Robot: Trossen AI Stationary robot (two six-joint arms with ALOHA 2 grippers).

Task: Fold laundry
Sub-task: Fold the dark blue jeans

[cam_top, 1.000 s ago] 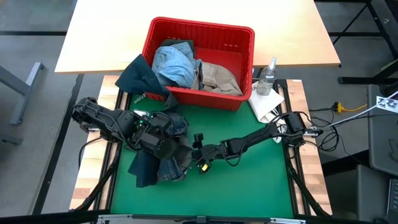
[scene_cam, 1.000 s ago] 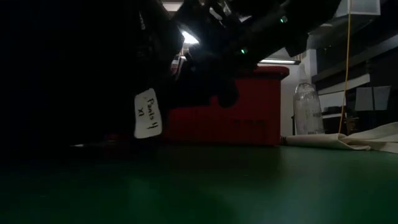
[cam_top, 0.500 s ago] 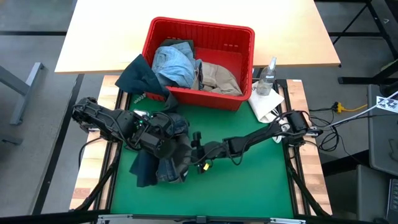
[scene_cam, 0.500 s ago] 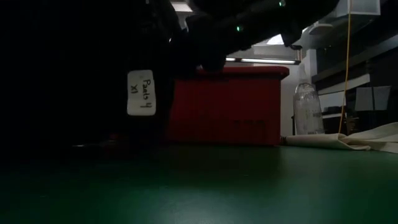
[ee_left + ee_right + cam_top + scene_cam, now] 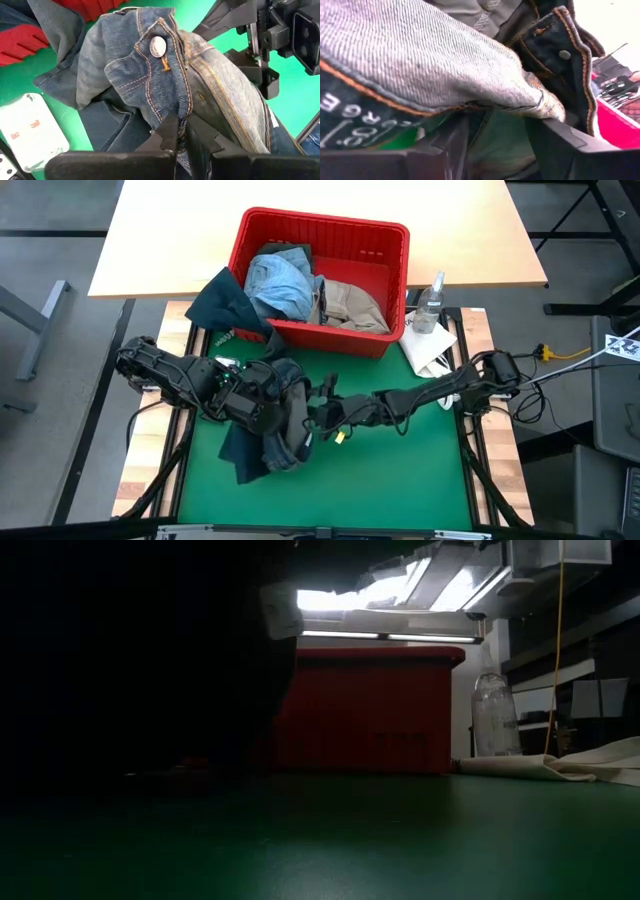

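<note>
The jeans (image 5: 272,425) lay bunched on the green surface (image 5: 400,470), at about 9 o'clock from its middle, with both arms meeting over them. The left tool (image 5: 181,137) was pinched shut on the jeans' waistband just below the metal button (image 5: 158,46); the denim rose in a ridge from its closed tips. The right tool (image 5: 495,137) reached in from 3 o'clock, its fingers (image 5: 452,145) spread wide and a fold of the waistband lying between them; whether they pressed on the cloth could not be told. In the high view the right tool (image 5: 318,412) sat hard against the 3 o'clock edge of the jeans, and the left tool (image 5: 262,408) was buried in the bundle.

A white tag (image 5: 280,612) hung high in the low view, against the dark mass of cloth.

At 12 o'clock stood the red basket (image 5: 390,240). Inside it lay the light denim (image 5: 278,282) toward 9 o'clock and the khaki piece (image 5: 352,305) toward 3 o'clock. The dark navy piece (image 5: 226,302) draped over the basket's 9 o'clock wall and down onto the surface.

Just beside the basket at 3 o'clock stood a clear bottle (image 5: 430,302), on a white cloth (image 5: 428,350).
</note>
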